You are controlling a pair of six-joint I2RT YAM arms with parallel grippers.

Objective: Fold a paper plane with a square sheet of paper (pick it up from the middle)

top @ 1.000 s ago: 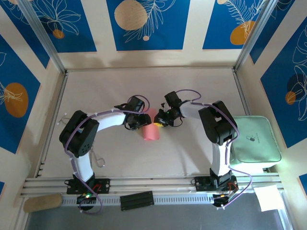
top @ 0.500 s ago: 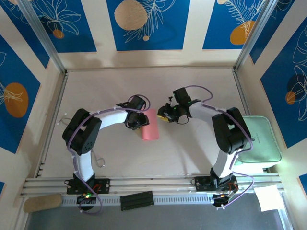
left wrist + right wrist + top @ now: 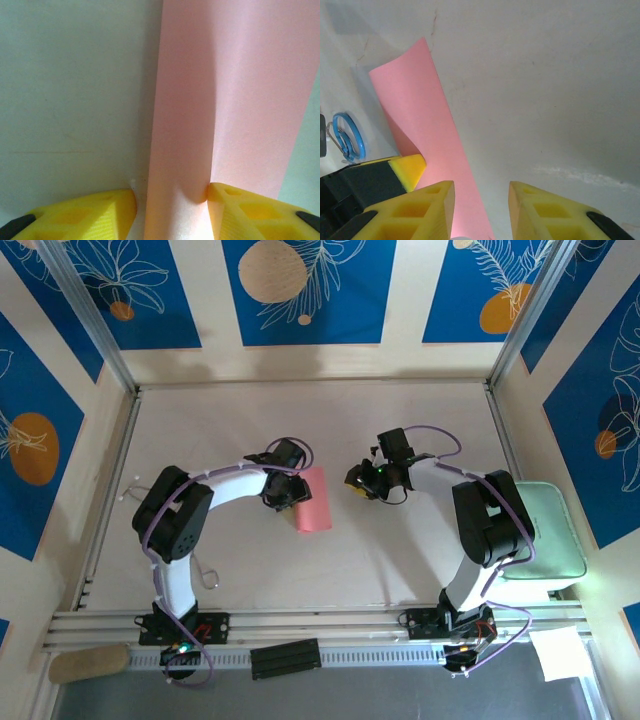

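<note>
The square sheet of paper [image 3: 314, 499] is pink and lies folded over into a long rectangle at mid-table; no pointed paper plane shape is in view. My left gripper [image 3: 288, 492] is at its left long edge. In the left wrist view the raised fold of the sheet [image 3: 180, 125] runs between the yellow fingers of my left gripper [image 3: 172, 205]. The right finger touches the fold and the left finger stands a little clear of it. My right gripper [image 3: 360, 480] is to the right of the sheet, apart from it. It is open [image 3: 482, 200] over bare table, with the sheet [image 3: 427, 125] to its left.
A pale green bin stands at the table's right edge beside the right arm. A white paper sheet [image 3: 560, 652] and a black bar [image 3: 285, 657] sit on the front rail. Walls with metal posts close off the far and side edges.
My right gripper has let go of the sheet, opened and drawn away to the right. The sheet has settled flatter. My left gripper has stayed at the sheet's left edge.
</note>
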